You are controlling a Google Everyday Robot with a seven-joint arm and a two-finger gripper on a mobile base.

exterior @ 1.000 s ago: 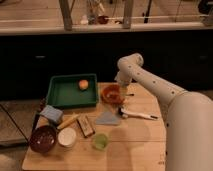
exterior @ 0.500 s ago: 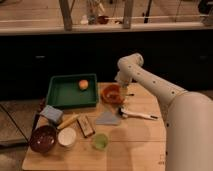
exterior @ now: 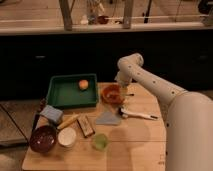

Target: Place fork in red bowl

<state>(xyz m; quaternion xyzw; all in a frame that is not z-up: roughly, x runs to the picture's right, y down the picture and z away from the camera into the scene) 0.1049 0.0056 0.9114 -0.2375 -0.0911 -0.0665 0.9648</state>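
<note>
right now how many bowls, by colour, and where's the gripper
red bowl: 1
maroon bowl: 1
white bowl: 1
total: 3 bowls
The gripper is over the right side of the red bowl, at the far middle of the wooden table.

An orange fruit (exterior: 83, 84) is seen in the far right corner of a green tray (exterior: 62, 96) on the wooden table (exterior: 135, 145). A maroon bowl (exterior: 42, 138) and a white bowl (exterior: 67, 136) are set side by side near the front left, with a green cup (exterior: 100, 142) just to their right
</note>
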